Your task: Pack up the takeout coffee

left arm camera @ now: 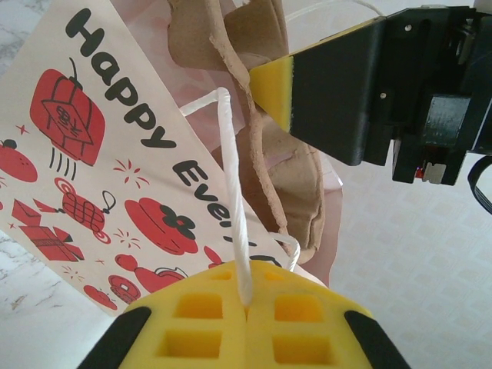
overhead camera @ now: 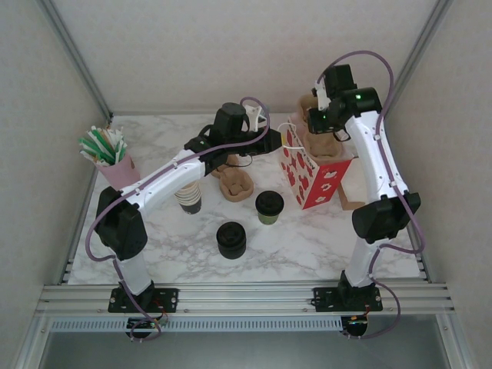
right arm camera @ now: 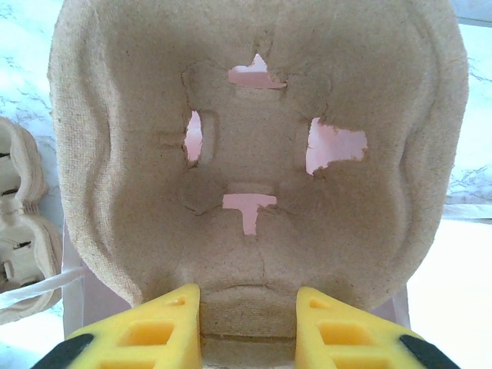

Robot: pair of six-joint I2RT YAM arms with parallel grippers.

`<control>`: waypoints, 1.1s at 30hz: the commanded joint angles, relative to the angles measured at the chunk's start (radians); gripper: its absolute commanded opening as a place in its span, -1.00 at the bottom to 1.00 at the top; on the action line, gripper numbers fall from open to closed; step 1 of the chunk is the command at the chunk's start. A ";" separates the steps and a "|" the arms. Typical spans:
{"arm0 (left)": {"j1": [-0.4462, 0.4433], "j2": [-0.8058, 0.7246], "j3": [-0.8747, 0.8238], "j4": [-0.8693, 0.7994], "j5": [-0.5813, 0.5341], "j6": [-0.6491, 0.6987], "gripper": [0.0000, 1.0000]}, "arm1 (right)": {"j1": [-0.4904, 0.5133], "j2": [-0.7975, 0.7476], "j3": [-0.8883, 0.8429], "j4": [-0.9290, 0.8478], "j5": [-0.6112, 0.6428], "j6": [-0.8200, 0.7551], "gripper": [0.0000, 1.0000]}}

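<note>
At the left rim of the gift bag [overhead camera: 315, 181], the left gripper [left arm camera: 246, 307] is clamped tight on the bag's white cord handle [left arm camera: 234, 192]. At the bag's open mouth, the right gripper [right arm camera: 247, 327] is at the edge of a pulp cup carrier [right arm camera: 254, 154], its jaws set narrow. The takeout coffee [overhead camera: 269, 206] stands upright on the table [overhead camera: 323, 238], near the bag's left side, with neither gripper touching it.

In the top view the stack of lidless cups [overhead camera: 189, 200] is half covered by the left arm [overhead camera: 165, 181], and a brown item [overhead camera: 350, 194] at centre right, possibly cardboard, is largely hidden behind the paper bag [overhead camera: 311, 173]. In the left wrist view the lettering [left arm camera: 127, 81] is cut short by the left gripper's fingers. A pile of carriers [right arm camera: 19, 223] is cropped at the right wrist view's left edge.
</note>
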 commanded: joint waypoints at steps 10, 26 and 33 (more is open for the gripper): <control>0.013 -0.023 0.013 -0.005 -0.003 0.015 -1.00 | -0.003 -0.087 -0.140 0.021 -0.014 0.004 -0.43; 0.014 -0.033 0.006 -0.004 -0.006 0.015 -1.00 | 0.015 -0.058 -0.204 0.011 0.044 0.015 -0.43; 0.015 -0.034 0.006 -0.007 -0.007 0.016 -1.00 | 0.033 -0.074 -0.226 0.015 0.036 0.008 -0.45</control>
